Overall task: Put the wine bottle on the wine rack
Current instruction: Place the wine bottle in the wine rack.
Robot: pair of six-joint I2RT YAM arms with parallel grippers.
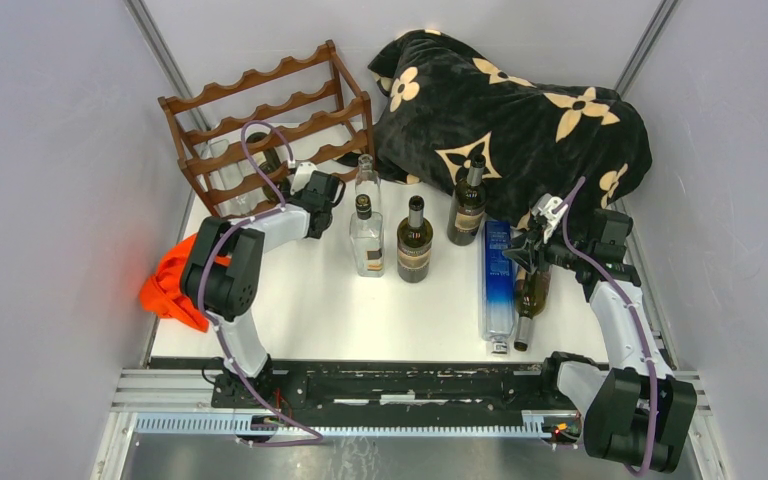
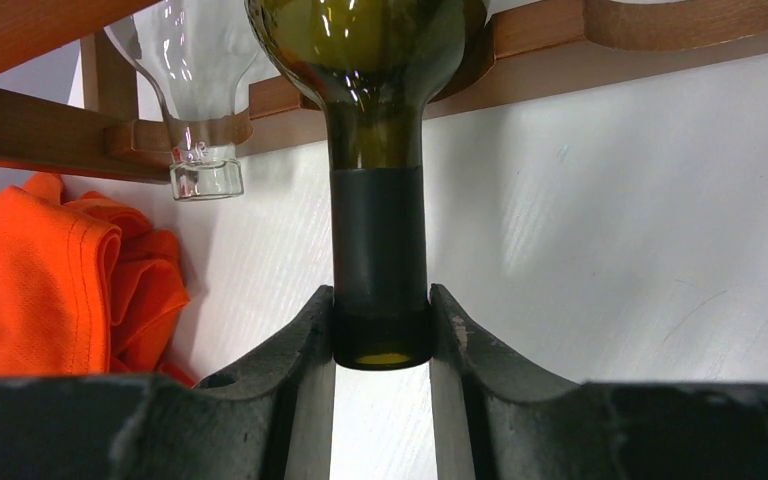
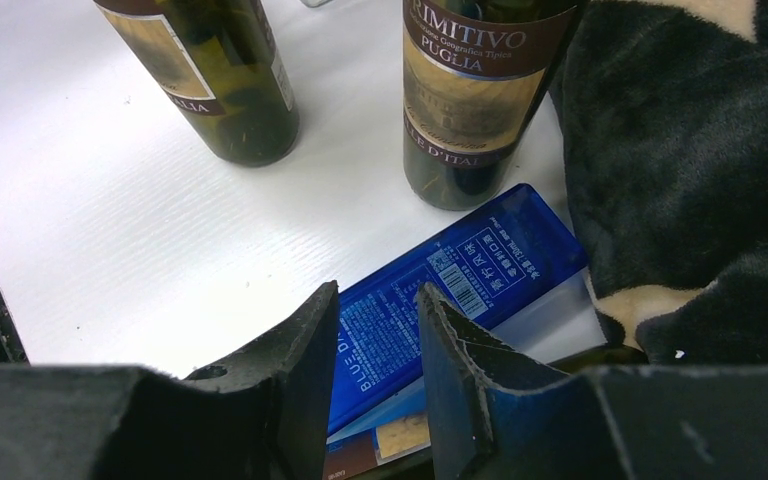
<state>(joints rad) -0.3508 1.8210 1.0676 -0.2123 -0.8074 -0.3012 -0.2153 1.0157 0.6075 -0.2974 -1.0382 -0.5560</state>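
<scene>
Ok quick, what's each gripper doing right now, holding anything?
Left gripper: closed on the neck of the green wine bottle lying in the wine rack.
Right gripper: part open, holding nothing, above the blue bottle.

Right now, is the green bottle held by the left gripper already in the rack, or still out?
In. The green bottle lies across the wine rack rails, beside a clear bottle; the left gripper clamps its neck.

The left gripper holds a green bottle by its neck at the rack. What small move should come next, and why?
Probably open the left gripper and draw straight back. The green wine bottle seems already seated: its shoulder lies in a scallop of the wine rack, beside a clear bottle resting there too. Only the neck is still pinched, so releasing should leave it lying in place.
</scene>
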